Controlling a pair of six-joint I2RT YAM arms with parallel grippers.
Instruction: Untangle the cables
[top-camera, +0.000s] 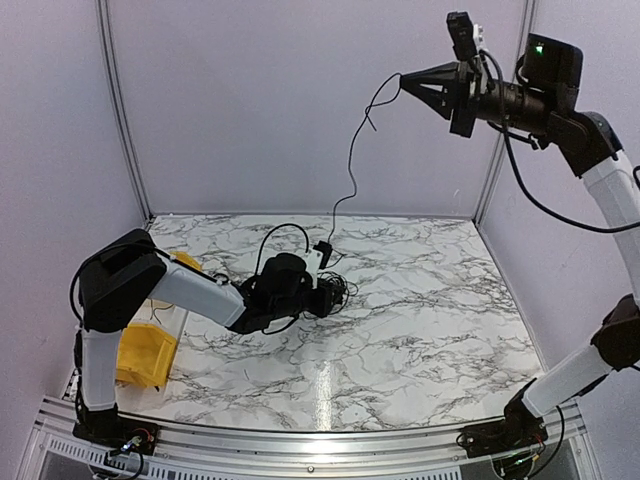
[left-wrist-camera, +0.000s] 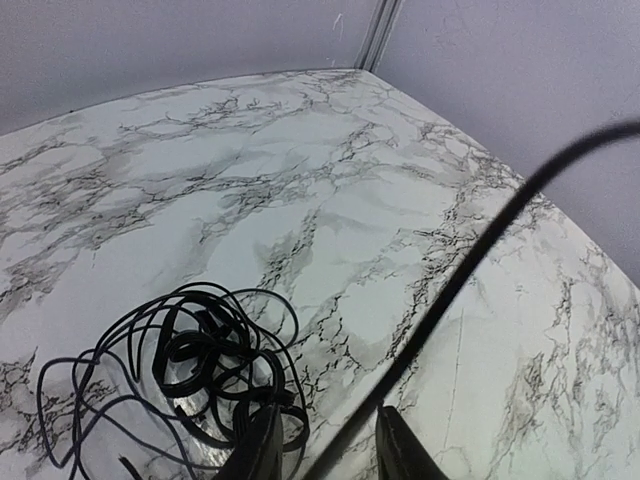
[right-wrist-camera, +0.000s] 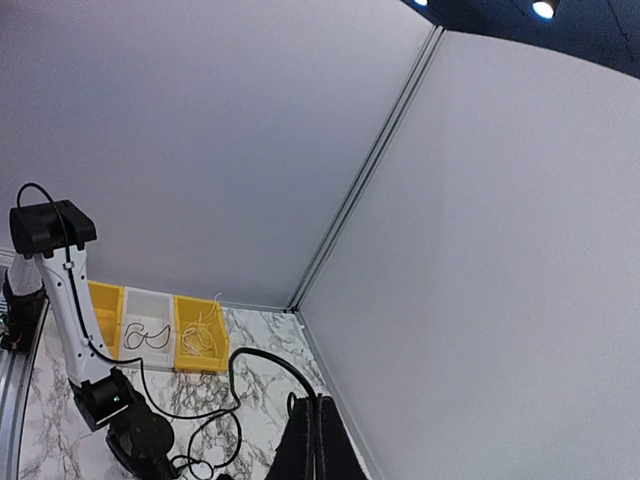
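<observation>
At the upper right of the overhead view, the right gripper (top-camera: 408, 82), held high, is clenched on one strand (top-camera: 352, 150) rising from the cables (top-camera: 335, 290) at mid tabletop (top-camera: 430, 320). A hard pull could, I judge, cinch a knot or drag the whole bunch. The left gripper (left-wrist-camera: 330, 442) lies low against the bunch, fingers spread.

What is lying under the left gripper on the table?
The cables, a loose black bunch on the marble table. The left gripper covers the bunch's near edge; what lies there cannot be seen.
</observation>
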